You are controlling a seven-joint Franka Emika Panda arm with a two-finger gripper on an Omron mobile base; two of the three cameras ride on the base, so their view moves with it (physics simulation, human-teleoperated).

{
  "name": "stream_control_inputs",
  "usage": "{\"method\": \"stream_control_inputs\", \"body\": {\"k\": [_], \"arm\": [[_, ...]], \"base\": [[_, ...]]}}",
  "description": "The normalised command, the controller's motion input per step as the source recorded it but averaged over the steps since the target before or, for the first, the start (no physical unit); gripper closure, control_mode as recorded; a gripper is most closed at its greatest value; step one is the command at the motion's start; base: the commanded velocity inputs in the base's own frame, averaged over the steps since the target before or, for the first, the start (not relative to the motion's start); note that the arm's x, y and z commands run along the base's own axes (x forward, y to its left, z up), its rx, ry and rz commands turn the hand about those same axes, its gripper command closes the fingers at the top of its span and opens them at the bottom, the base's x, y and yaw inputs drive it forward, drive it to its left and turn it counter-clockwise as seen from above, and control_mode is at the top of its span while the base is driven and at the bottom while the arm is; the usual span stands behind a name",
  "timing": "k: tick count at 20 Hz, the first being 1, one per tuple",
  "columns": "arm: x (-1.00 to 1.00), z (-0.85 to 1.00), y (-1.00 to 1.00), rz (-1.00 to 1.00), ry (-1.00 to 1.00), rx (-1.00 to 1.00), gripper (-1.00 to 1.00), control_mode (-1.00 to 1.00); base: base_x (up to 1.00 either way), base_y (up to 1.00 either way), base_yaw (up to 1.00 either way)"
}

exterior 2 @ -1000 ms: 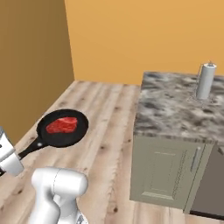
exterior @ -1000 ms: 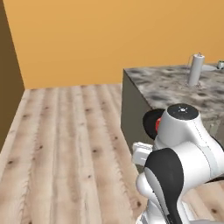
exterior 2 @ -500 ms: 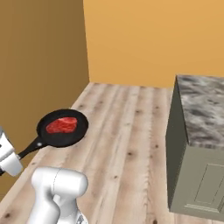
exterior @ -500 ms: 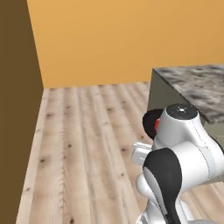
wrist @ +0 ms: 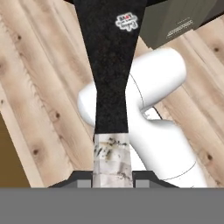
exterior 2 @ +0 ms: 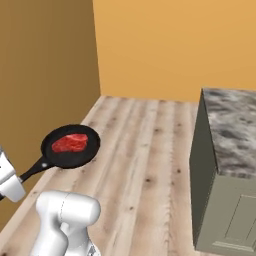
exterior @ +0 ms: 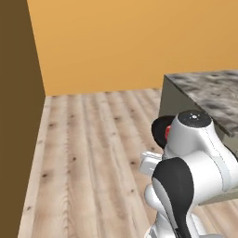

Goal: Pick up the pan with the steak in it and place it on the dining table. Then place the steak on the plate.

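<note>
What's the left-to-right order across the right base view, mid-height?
Brown wall panel → gripper on the pan's handle → pan with the steak in it, held over the floor → wood floor → marble-topped cabinet counter.

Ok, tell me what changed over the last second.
The base turned, so the whole view shifted: the marbled counter slid right and the brown wall swung in. The things themselves held: the pan stays gripped by its handle, carried over the floor, the steak still inside.
</note>
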Motion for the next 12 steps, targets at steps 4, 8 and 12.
{"method": "stream_control_inputs", "body": {"k": [4,8,12], "arm": [[0.00,0.00,0.00,0.00,0.00,0.00,1.00,1.00],[0.00,0.00,0.00,0.00,0.00,0.00,1.00,1.00],[0.00,0.00,0.00,0.00,0.00,0.00,1.00,1.00]], "base": [[1.00,0.00,-0.06],[1.00,0.01,-0.02],[1.00,0.03,0.00]]}}
